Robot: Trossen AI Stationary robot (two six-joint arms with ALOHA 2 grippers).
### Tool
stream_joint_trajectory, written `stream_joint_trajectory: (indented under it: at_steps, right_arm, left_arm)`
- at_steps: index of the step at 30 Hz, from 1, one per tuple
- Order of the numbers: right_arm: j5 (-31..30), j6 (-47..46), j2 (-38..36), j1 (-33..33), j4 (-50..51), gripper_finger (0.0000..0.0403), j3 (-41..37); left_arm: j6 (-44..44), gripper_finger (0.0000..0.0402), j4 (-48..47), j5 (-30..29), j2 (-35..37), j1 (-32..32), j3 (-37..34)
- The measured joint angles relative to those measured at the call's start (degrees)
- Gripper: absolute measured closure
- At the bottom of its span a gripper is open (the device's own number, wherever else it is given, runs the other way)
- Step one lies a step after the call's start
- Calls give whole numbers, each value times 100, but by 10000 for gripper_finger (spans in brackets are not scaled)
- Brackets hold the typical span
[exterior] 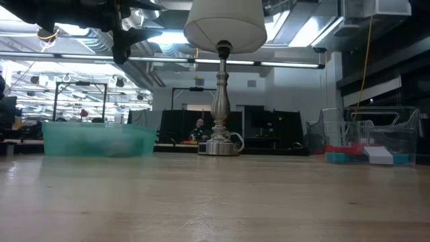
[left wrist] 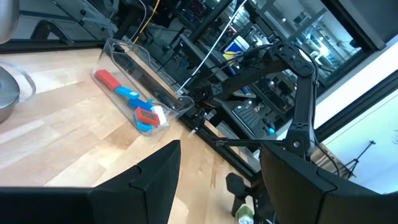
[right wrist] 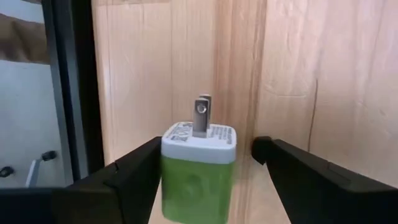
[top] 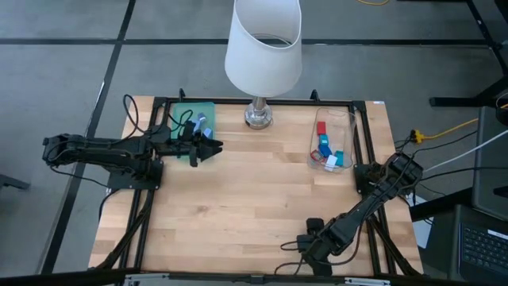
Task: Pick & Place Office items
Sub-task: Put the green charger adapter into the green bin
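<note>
Left of the lamp, the left gripper hovers by the green tray, its jaws parted with nothing between them. Right of the lamp, red, blue and white office items lie in the clear bin. Farther from the lamp, at the surface's near edge, the right gripper has spread jaws flanking a green-and-white plug adapter; whether they grip it, I can't tell.

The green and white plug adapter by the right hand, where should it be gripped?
Grip the plug adapter across its green body's flat sides, approaching as the right hand faces it now, one finger each side. Its thin metal prongs on the white end offer poor purchase.
</note>
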State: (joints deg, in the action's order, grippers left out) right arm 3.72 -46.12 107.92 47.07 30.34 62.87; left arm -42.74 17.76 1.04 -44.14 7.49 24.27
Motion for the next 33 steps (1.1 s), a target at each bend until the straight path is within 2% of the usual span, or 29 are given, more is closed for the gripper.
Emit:
stream_joint_trajectory:
  at_steps: [5,9,12,17,23,24,25,26,28,30,33]
  right_arm:
    - [-4,-38,-3,-137,-63,120,-77]
    - [-268,-256,6,-269,-49,134,-81]
    - [-598,-462,15,-426,-27,169,-89]
    - [-807,-711,21,-791,-75,270,-105]
    - [-825,-607,45,-1425,-734,274,-120]
    - [-838,-595,53,-1552,-901,287,-123]
    - [-943,-563,69,-1670,-1077,330,-126]
    - [-978,-561,84,-1813,-1190,355,-141]
    - [-1062,-546,85,-2091,-1537,384,-143]
    - [-1042,-473,82,-2374,-1911,400,-136]
    - [-930,-406,80,-2794,-2581,394,-136]
  left_arm:
    - [0,187,-2,0,0,0,0]
    - [0,187,-2,0,-4,0,0]
    - [0,187,-6,0,-52,0,0]
    - [-15,187,9,1,-178,0,0]
    - [-7,187,46,68,-261,0,0]
    - [-1,187,42,102,-264,0,0]
    - [21,187,43,140,-264,0,0]
    - [52,187,46,151,-264,0,0]
    - [100,187,44,161,-264,0,0]
    - [138,187,46,160,-264,0,0]
    - [151,187,15,162,-264,0,0]
